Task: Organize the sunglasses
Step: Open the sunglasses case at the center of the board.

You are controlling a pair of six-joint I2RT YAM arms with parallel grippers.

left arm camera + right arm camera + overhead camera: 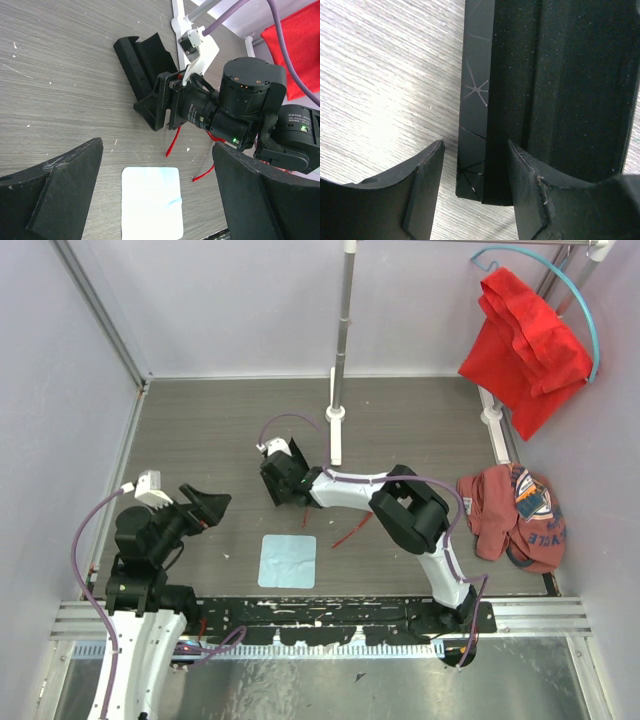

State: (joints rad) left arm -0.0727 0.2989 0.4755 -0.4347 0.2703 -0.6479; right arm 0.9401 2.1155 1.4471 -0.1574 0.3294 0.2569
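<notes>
The left arm (150,540) sits over the near left corner of the desk (200,430), its left jaws released and spread wide, holding nothing and hanging clear of the wood. Both of its fingers (55,190) are apart from everything else.

Just right of them, near the front edge and about mid-desk, a pale blue cloth (288,560) lies flat and square.

Beyond the cloth, towards the middle of the desk, is the black case (142,57). It seems to lie open, with a dark, felt-like inside and thin pale lines on its outer wall. The right jaws are down on its near end, straddling that wall. One finger (422,185) is outside over the bare wood with a visible gap to the wall. The other is on the inner side, and I can't tell whether it touches. So the right jaws are parted around the wall, not clenched on it.

The sunglasses (172,144) lie on the desk just right of the cloth and near the case, mostly hidden under the right arm (405,510). Only their slim red arms poke out.

Behind the case a white-footed pole (340,360) stands upright near the back edge. At the right edge a reddish shirt (515,515) lies crumpled, and a bright red rag (525,340) hangs above the far right corner.
</notes>
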